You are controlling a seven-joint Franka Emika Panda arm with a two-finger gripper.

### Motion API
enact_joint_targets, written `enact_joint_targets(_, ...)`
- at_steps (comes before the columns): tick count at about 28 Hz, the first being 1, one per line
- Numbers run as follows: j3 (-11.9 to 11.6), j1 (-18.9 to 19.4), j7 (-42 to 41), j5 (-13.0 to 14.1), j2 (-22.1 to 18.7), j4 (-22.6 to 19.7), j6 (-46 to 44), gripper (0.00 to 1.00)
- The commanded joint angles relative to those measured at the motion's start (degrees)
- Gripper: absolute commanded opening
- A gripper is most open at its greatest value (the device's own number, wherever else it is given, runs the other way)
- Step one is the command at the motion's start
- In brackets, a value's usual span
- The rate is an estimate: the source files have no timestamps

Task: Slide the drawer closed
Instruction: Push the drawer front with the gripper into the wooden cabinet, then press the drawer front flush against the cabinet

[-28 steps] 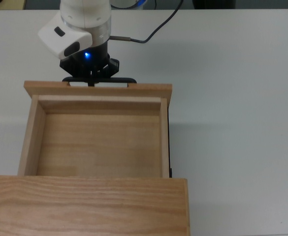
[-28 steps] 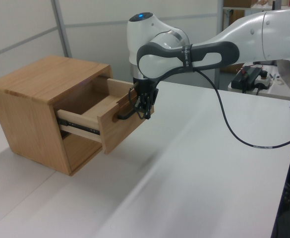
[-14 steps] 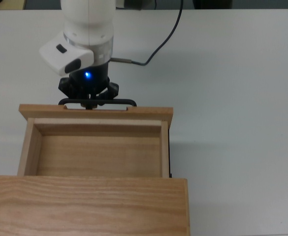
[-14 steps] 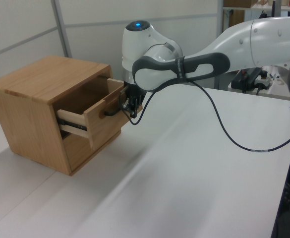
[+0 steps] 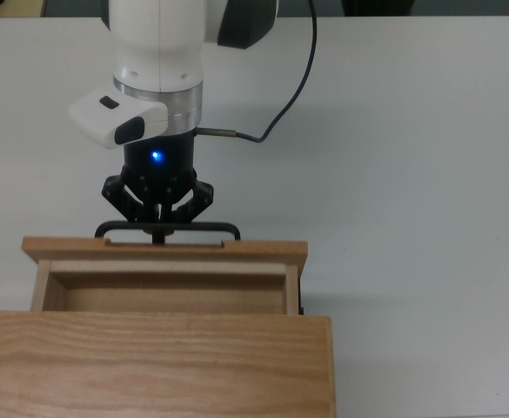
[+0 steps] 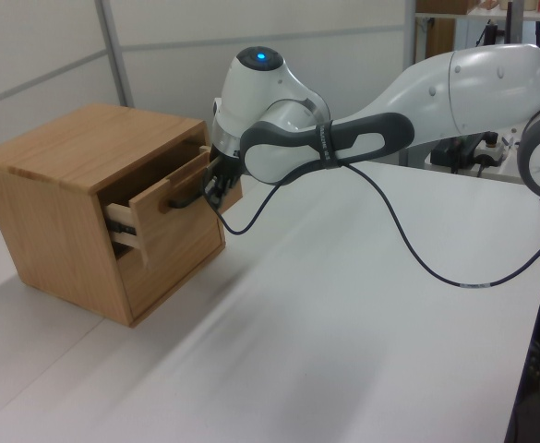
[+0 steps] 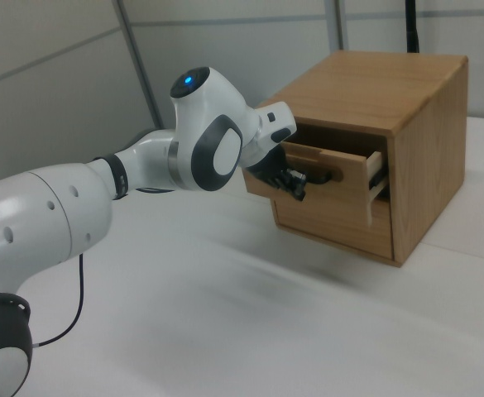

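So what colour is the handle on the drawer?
Black: a thin bar handle on the drawer, clearest in the top view.

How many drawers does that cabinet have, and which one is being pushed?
1 clearly: the drawer, partly open at the top of the cabinet, with the gripper at its handle. The panel below it bears no visible handle; whether it is a second drawer is unclear.

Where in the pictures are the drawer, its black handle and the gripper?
drawer [image 5: 163, 250]: top view, top edge of its front panel.
black handle [image 5: 219, 228]: top view, the whole bar at the drawer's front.
gripper [image 5: 158, 233]: top view, between its fingertips at the bar.
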Motion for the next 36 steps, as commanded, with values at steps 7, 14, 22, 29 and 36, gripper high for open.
enact_joint_targets(7,0.09,0.28,1.55,-4.78,3.67,1.35,14.91,0.0)
enact_joint_targets(14,-0.09,0.28,1.55,-6.63,4.64,1.35,21.68,0.0)
enact_joint_targets(22,-0.18,0.19,1.55,-8.92,5.95,1.26,28.36,0.0)
enact_joint_targets(29,-0.26,0.1,1.46,-9.0,6.04,1.26,30.04,0.0)
enact_joint_targets(36,-0.18,-0.34,4.36,-7.86,1.66,0.73,19.01,0.0)
